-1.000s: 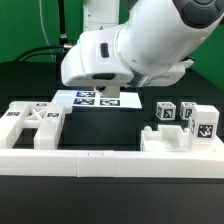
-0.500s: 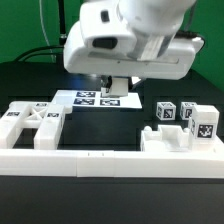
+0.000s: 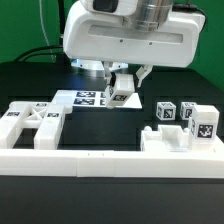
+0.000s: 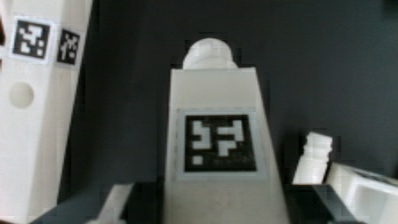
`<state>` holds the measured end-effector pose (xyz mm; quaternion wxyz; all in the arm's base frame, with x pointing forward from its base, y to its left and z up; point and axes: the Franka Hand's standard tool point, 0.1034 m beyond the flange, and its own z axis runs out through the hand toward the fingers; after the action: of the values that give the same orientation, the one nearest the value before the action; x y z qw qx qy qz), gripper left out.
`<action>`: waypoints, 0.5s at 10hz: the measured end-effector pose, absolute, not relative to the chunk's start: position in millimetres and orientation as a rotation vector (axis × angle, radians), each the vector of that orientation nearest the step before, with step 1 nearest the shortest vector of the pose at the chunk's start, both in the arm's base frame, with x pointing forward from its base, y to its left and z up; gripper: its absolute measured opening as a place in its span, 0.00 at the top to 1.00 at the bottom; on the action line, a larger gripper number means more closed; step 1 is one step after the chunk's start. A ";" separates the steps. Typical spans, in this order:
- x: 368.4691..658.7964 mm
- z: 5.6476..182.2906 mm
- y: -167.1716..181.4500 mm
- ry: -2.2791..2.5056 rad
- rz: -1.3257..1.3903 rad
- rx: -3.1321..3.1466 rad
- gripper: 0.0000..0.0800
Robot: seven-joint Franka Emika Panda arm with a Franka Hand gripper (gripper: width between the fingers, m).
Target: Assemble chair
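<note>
The end effector [image 3: 123,82] is closed on a chair leg [image 4: 219,135], its two fingers pressed against the leg's long sides and nearly as wide apart as the leg is broad; the leg hangs over the edge of the marker board [image 3: 88,97] towards the exterior view's right, and I cannot tell whether its lower end touches anything. The leg is a blocky white piece with square tags on at least two faces and a rounded peg [image 4: 210,52] at one end; it looks rigid, light and not fragile, though smooth plastic may slip or twist under a loose pinch; the flat sides near the middle seem the sound place to hold, leaving the peg free for joining. Other chair parts lie well apart: notched pieces [image 3: 30,120] at the exterior view's left, tagged blocks [image 3: 187,113] at its right. The counter [image 3: 100,128] is matte black and flat, bounded in front by a low white rail [image 3: 90,160]; behind stands a green backdrop [image 3: 25,25].
</note>
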<state>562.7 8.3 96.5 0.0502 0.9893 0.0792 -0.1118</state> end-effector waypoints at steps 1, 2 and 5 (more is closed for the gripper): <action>567.8 98.9 11.8 0.174 -0.256 3.048 0.64; 575.2 101.9 16.3 0.092 -0.171 3.073 0.64; 592.5 108.4 23.1 0.085 0.149 3.083 0.64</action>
<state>592.5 23.1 108.4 0.0271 0.9981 0.0274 0.0483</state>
